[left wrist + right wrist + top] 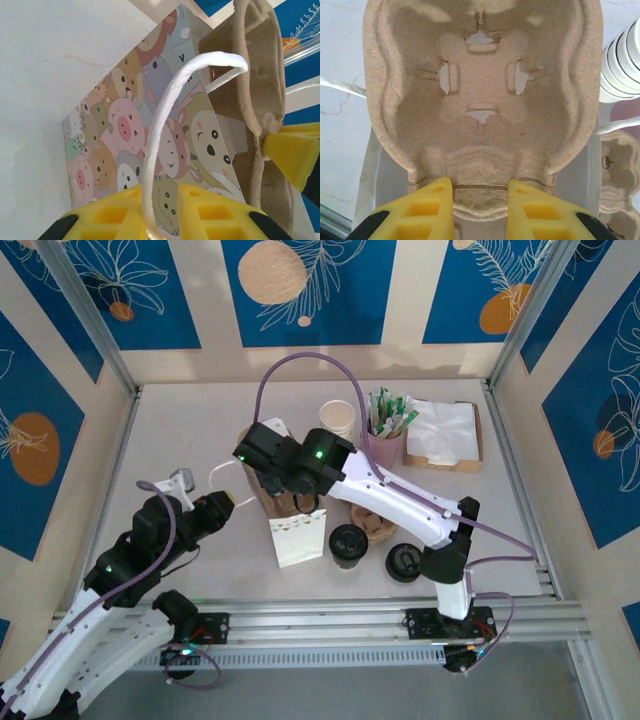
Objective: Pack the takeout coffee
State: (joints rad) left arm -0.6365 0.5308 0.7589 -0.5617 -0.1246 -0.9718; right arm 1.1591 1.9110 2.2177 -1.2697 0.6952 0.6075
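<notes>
While the left fingers (pixel 105 215) pinch shut on the white handle (pixel 165 115) of the cartoon-animal bag (pixel 120 130), the right fingers (pixel 427 210) close by clamp the rim of the pulp carrier (pixel 480 85), held in the open mouth of the bag. Nearer the arm bases than the right fingers, the takeout coffee (pixel 347 543) stands on the desk (pixel 200 440), beside the bag.

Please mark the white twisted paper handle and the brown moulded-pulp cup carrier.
white twisted paper handle (pixel 161 130): left wrist view, rising part of its loop.
brown moulded-pulp cup carrier (pixel 480 95): right wrist view, floor of its cup well.
</notes>
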